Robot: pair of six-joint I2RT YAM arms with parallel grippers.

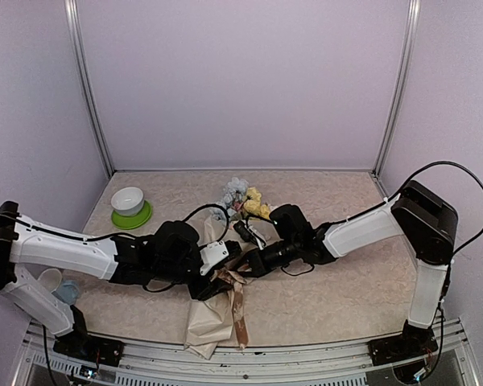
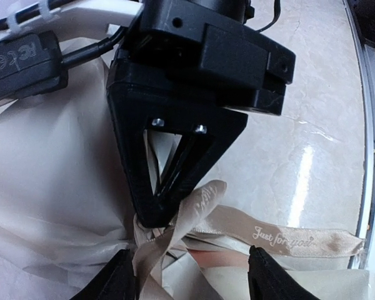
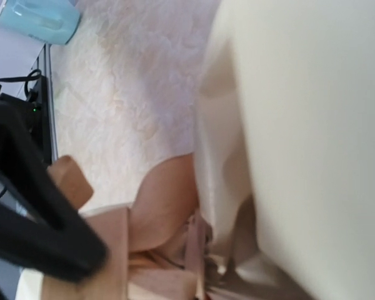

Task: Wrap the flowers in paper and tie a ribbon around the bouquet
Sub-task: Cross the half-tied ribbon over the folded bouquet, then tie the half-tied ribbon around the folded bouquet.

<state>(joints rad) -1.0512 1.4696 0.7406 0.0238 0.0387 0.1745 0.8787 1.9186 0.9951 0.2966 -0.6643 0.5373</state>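
The bouquet lies on the table with its flowers (image 1: 241, 197) pointing to the back and its beige paper (image 1: 205, 326) running toward the front edge. The tan ribbon (image 1: 239, 310) is knotted round the paper's waist, and one tail trails forward. In the left wrist view a ribbon tail printed "Just for you" (image 2: 287, 237) lies flat, with a loop standing beside it. My right gripper (image 2: 155, 215) is shut, its tips pinching the ribbon at the knot. My left gripper (image 2: 190, 278) is open, its fingertips (image 2: 115, 278) on either side of the knot with nothing gripped. The right wrist view shows paper (image 3: 312, 125) and ribbon (image 3: 162, 212).
At the back left, a white bowl (image 1: 129, 199) sits on a green plate (image 1: 131, 217). A pale blue cup (image 1: 66, 291) and a white cup (image 1: 50, 279) stand by the left arm. The metal front rail (image 1: 306, 354) runs just beyond the paper's end.
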